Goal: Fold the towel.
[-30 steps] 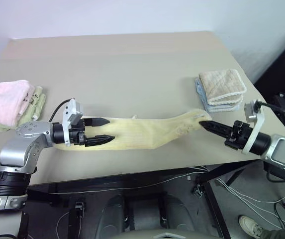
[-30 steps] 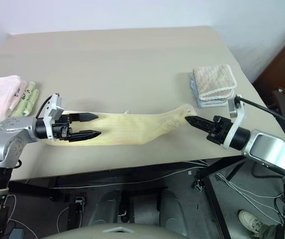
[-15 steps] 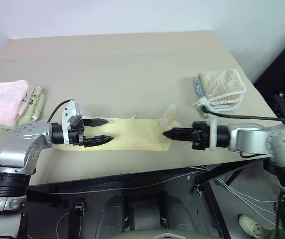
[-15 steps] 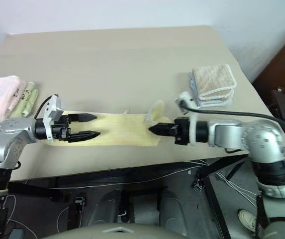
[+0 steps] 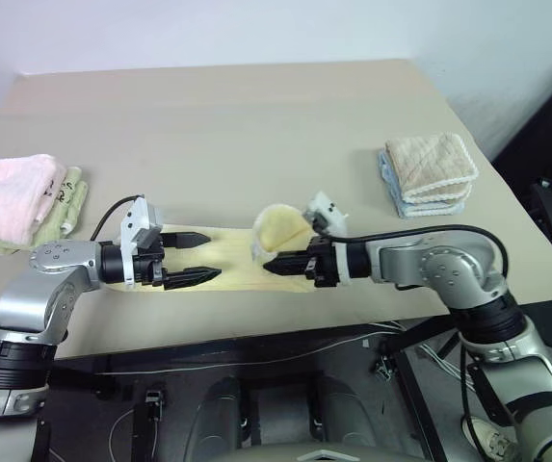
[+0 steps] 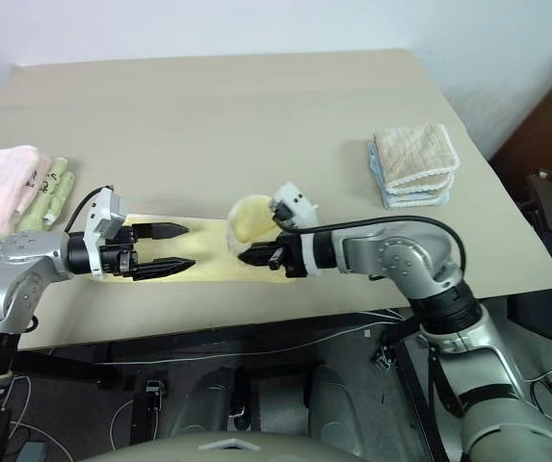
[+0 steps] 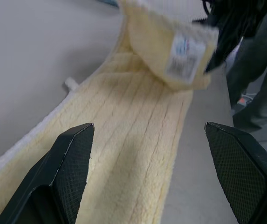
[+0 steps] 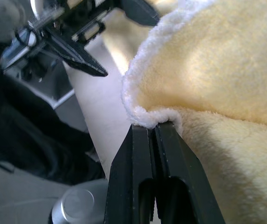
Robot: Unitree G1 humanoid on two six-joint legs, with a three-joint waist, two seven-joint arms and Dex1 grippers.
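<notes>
The pale yellow towel (image 5: 227,272) lies stretched along the table's front edge. My right gripper (image 5: 270,267) is shut on its right end's whitish hem (image 8: 147,116) and holds that end doubled back over the middle, so a raised loop (image 5: 280,231) stands above the flat part. A small printed tag (image 7: 182,56) shows on the lifted end. My left gripper (image 5: 206,258) is open, hovering just above the towel's left part with one finger (image 7: 68,163) near each long edge, and grips nothing. A short gap of flat towel separates the two grippers.
A pink folded towel (image 5: 11,197) and pale green rolls (image 5: 68,204) sit at the table's left edge. A beige folded towel on a small stack (image 5: 432,171) lies at the right. The table (image 5: 256,125) reaches far back behind the towel; its front edge is close.
My right gripper has carried the towel's right end far to the left, over the towel, with its wrist rolling. The towel now looks somewhat shorter. The left gripper kept still.
</notes>
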